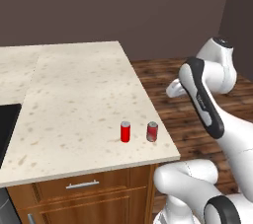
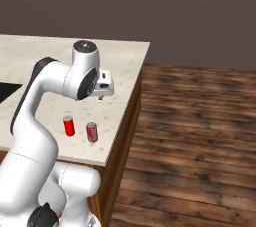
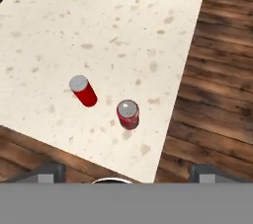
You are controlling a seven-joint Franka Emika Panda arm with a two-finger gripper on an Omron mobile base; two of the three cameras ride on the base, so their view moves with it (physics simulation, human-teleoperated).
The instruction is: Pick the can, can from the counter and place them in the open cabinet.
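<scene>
No readable brand on either can: the bright red can [image 3: 83, 91] is plain, and the darker red can [image 3: 128, 114] carries grey-white markings too small to make out. Both stand upright, side by side but apart, near the front right corner of the table [image 1: 84, 85]. The end effector [image 3: 126, 174] hangs above them, its fingertips [image 3: 49, 172] spread wide, holding and touching nothing. A black stovetop [image 1: 7, 124] is cut off at the left edge.
</scene>
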